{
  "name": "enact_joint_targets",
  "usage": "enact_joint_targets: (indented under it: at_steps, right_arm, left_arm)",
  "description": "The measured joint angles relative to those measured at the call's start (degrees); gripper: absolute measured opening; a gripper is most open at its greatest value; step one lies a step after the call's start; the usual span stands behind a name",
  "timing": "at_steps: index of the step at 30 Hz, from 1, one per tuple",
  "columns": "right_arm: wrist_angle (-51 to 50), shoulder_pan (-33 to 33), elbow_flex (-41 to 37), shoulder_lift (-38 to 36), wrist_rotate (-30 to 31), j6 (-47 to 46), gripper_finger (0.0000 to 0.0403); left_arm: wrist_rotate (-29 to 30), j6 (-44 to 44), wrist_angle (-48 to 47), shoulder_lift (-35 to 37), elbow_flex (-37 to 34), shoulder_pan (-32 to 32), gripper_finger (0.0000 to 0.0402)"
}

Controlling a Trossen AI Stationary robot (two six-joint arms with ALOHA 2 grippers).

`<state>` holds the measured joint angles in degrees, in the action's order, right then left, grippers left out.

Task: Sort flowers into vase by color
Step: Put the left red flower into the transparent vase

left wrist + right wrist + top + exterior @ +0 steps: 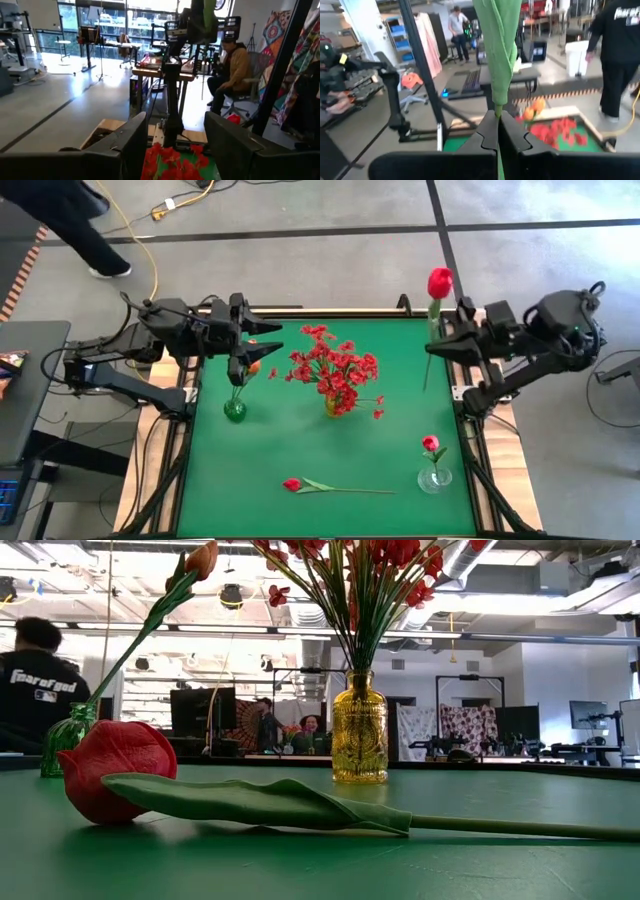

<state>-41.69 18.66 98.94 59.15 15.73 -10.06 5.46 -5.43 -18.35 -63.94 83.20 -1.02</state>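
The right hand (440, 340), at about two o'clock on the bench (300, 430), is clamped on the stem of a red tulip (439, 281), held upright with its stem running down past the fingers. The clear vase (434, 477) already holding a red bud sits at about five o'clock, nearly straight below this hand on the same side, so the right arm is nearer. The left hand (245, 340), fingers apart, hovers over the green vase (235, 410) at ten o'clock
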Motion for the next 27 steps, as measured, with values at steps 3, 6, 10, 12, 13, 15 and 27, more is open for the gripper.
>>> enact_joint_targets:
  at_steps: [3,6,10,12,13,15,27]
  right_arm:
    - [-3.9,5.5,0.0,-0.5,3.9,-2.6,0.0024]
    - [-7.1,11.5,0.0,-0.5,6.4,-4.4,0.0024]
    - [-11.4,20.3,0.0,-0.3,11.4,-7.0,0.0023]
    - [-13.9,24.8,0.0,-0.4,16.0,-10.0,0.0023]
    - [-15.4,27.3,0.0,-0.4,18.3,-11.8,0.0023]
    - [-18.0,32.3,0.0,-0.4,23.3,-15.5,0.0023]
    - [-18.8,62.3,-17.8,-4.2,53.3,-40.1,0.0023]
  left_arm:
    - [1.5,0.0,-0.3,0.0,0.0,0.0,0.0183]
    - [1.9,0.4,-0.3,0.0,0.0,0.0,0.0183]
    - [3.8,0.5,-0.2,0.0,0.0,0.0,0.0183]
    - [3.9,0.5,-0.2,0.0,0.0,0.0,0.0183]
    - [4.0,0.5,-0.2,0.0,0.0,0.0,0.0183]
    - [4.0,0.5,-0.3,0.0,0.0,0.0,0.0183]
    - [5.3,0.1,-0.2,0.0,0.0,0.0,0.0183]
